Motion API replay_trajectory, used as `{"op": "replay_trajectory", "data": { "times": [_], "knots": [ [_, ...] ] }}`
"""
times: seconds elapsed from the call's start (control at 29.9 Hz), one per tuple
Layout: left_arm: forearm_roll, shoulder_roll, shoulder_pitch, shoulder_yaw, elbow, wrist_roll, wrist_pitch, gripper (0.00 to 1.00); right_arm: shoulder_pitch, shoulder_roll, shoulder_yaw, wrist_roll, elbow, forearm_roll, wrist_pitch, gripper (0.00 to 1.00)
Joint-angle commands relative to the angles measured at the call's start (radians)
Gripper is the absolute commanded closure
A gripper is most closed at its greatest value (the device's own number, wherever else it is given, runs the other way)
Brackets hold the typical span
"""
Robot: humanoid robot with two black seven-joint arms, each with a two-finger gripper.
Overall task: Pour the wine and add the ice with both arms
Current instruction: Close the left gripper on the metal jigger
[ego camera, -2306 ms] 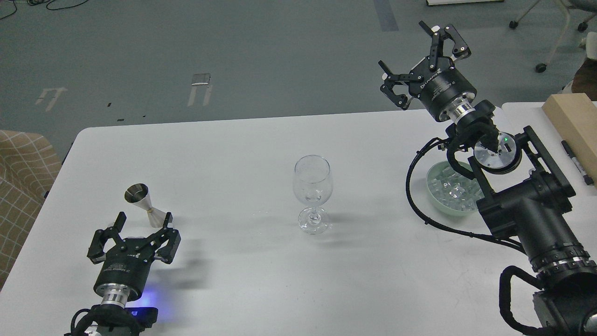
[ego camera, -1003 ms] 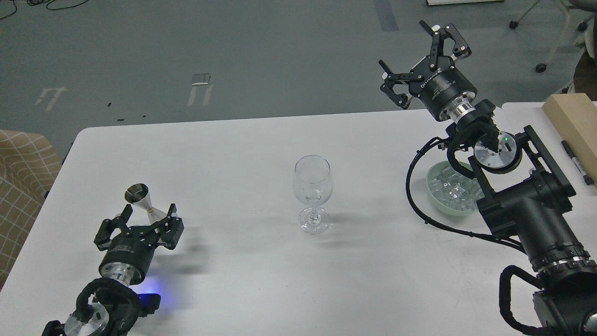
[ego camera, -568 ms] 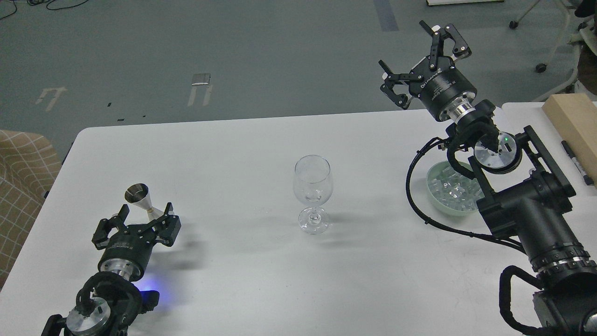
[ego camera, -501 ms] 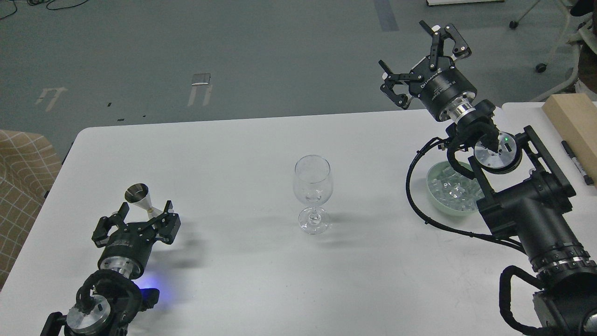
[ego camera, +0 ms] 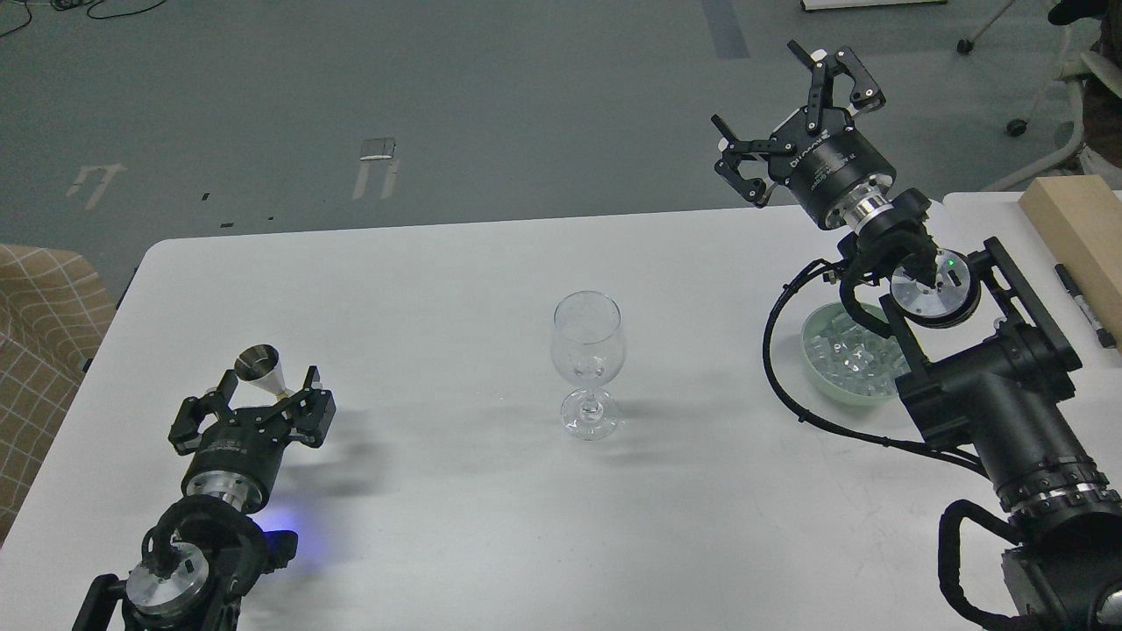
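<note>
With its fingers spread wide around the small steel hourglass-shaped jigger (ego camera: 266, 375), the left gripper (ego camera: 261, 393) should close squarely on the narrow waist, keeping it upright.

A wine glass (ego camera: 588, 364) is set upright mid-table (ego camera: 438, 280). A jigger (ego camera: 263, 372) is placed far to its left; a bowl (ego camera: 820, 372) containing the ice (ego camera: 846, 355) is placed to its right.

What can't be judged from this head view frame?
- Whether the jigger holds liquid: its opening is too small and dark.
- Bowl of ice: its right side sits behind the right arm.
- Marker and wooden block: cut by the right edge.
</note>
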Motion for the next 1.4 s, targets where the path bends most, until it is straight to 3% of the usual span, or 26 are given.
{"op": "replay_trajectory", "data": {
  "times": [0.0,0.8,0.94,1.27,1.3,1.37],
  "knots": [
    [-0.001,0.0,0.001,0.0,0.0,0.006,-0.002,0.02,0.001,0.0,0.0,0.0,-0.001,0.0,0.0,0.0],
    [0.004,0.0,-0.009,0.002,0.037,-0.008,-0.003,0.05,-0.001,0.0,-0.001,0.0,-0.002,-0.001,0.0,0.0],
    [0.005,0.005,-0.011,0.011,0.037,-0.036,0.004,0.16,-0.003,0.0,0.0,0.0,-0.002,-0.001,-0.002,0.0],
    [0.005,0.006,-0.012,0.006,0.037,-0.042,-0.002,0.17,-0.006,0.0,0.0,0.0,-0.001,-0.001,-0.002,0.0],
    [0.005,0.006,-0.012,0.009,0.038,-0.044,0.0,0.23,-0.006,0.0,0.0,0.0,-0.001,-0.001,-0.002,0.0],
    [0.005,0.006,-0.011,0.008,0.038,-0.042,-0.003,0.24,-0.006,0.0,0.0,0.0,-0.001,-0.001,-0.002,0.0]
  ]
}}
